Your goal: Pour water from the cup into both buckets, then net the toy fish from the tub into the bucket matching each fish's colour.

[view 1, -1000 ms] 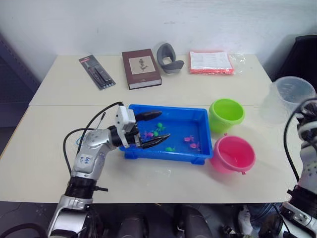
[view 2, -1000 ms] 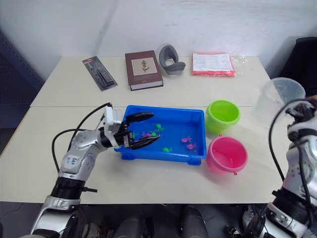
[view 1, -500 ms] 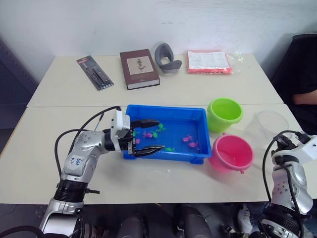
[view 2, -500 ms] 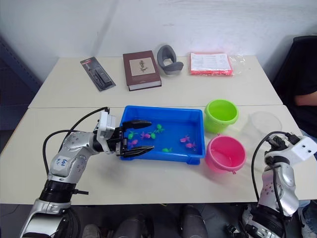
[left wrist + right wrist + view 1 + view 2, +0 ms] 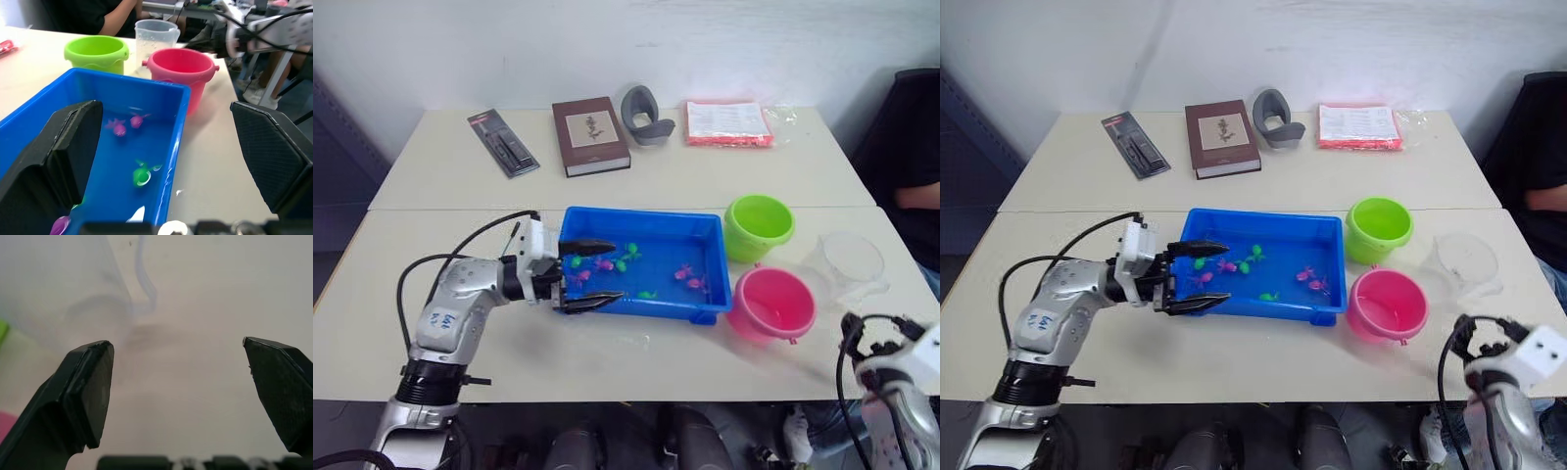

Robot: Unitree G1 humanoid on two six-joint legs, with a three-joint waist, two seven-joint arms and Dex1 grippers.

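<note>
Cup point(image 5: 1465, 260) stands beyond right fingers point(image 5: 88, 391), untouched.

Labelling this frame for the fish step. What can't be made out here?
- Net: no hoop or handle can be made out among the table items.
- Toy fish: head views, too small to count exactly; left gripper covers the blue tub's near-left corner.
- Water level in pink bucket and green bucket: unreadable.
- Clear cup: right wrist view, blurred, cut off by edge.

brown book point(image 5: 590, 135), grey holder point(image 5: 645, 115), red packet point(image 5: 728, 123), black package point(image 5: 503, 142)
</note>
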